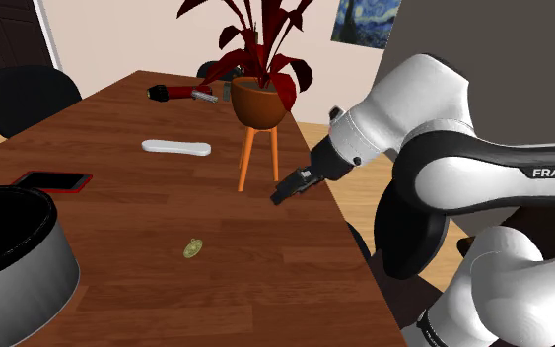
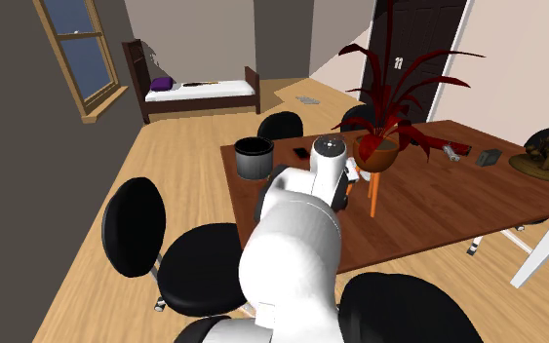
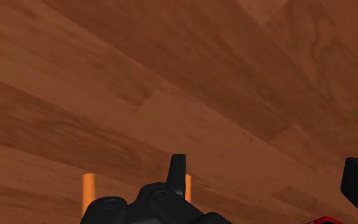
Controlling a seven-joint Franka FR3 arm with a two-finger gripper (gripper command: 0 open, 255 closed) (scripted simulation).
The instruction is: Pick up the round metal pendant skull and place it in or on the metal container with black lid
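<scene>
Though the arm is out over the table [image 1: 127, 207], no part of the task is done yet.
The gripper [image 1: 287, 189] hangs empty, its fingers [image 3: 177, 167] spread apart and touching nothing. In the shoulder view the small round greenish pendant [image 1: 193, 247] lies flat on the wood at about eight o'clock from the gripper. The grey, dark-rimmed container [image 1: 38, 286] stands at nine o'clock of the pendant, well apart. By my judgement, reach, grasp, carry and release all remain.

Shoulder cam near, over table [image 1: 147, 217]; 2nd ext. farther, behind arm [image 2: 292, 244], same table; wrist v. close, prob. same top.
</scene>
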